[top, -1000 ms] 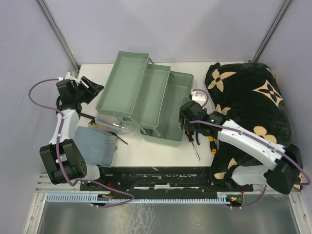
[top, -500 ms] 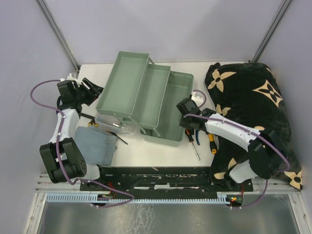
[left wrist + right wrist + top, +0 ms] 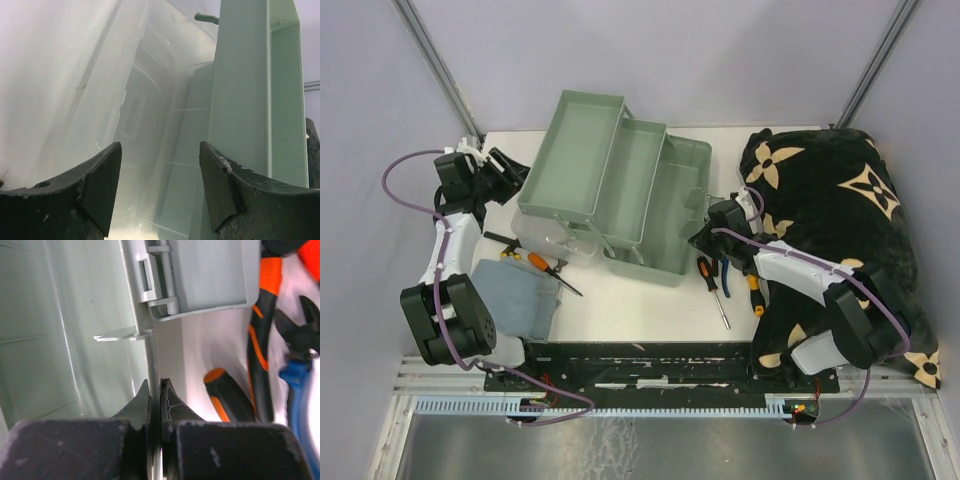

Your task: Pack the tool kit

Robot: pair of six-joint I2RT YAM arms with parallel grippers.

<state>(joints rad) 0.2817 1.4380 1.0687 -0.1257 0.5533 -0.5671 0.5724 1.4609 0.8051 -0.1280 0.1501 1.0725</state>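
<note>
Plainly, the toolbox (image 3: 575, 150) stands fanned open, screwdrivers (image 3: 706, 273) and pliers (image 3: 753, 292) lying outside.

Seen right gripper (image 3: 155, 390) now pinched on the thin right wall of the toolbox (image 3: 672, 215), against spread jaws beside it a second ago. Logged toolbox dragged slightly left and toward the far edge, baring more of the orange-handled screwdriver (image 3: 706, 271). Found right elbow folded in nearer its base. Marked left gripper (image 3: 508, 170) nudged up-left alongside the trays.
</note>
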